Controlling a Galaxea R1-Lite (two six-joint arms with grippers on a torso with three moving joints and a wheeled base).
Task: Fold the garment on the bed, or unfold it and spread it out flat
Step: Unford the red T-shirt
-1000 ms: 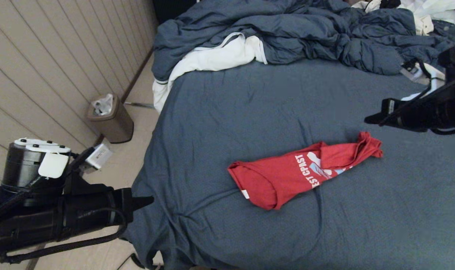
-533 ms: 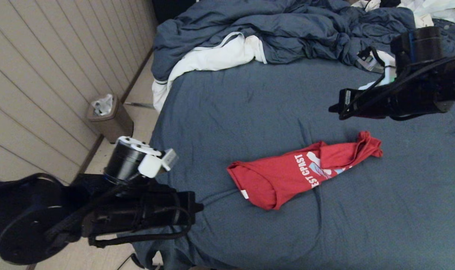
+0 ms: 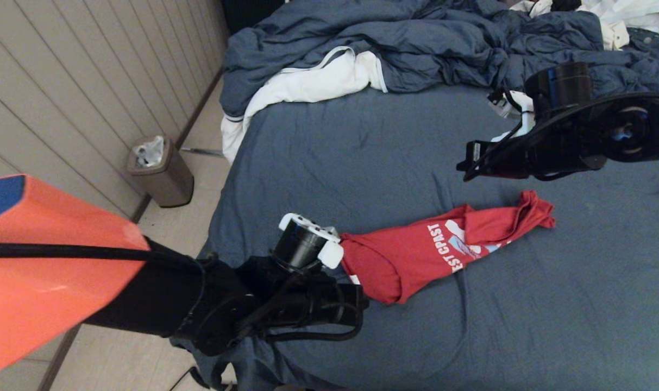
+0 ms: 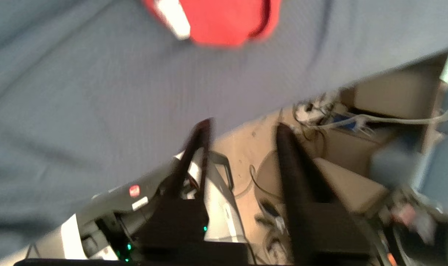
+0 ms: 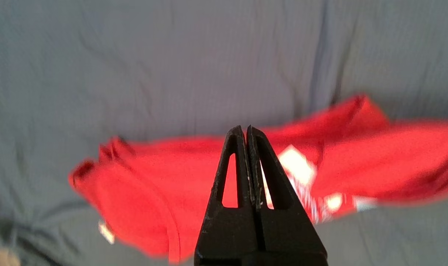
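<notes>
Garment [image 3: 435, 252] lies bunched lengthwise on the bed [image 3: 362, 163], neck tag end toward left gripper [image 4: 242, 127].

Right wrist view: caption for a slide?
Right gripper, shut and empty, hovers above the crumpled red T-shirt on the blue bed.

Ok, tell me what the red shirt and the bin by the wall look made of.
The red shirt: soft matte knit, probably cotton jersey; it lies limp, creased and bunched. The bin: smooth brown shell with a dull sheen, plastic or coated metal, cannot tell which.
</notes>
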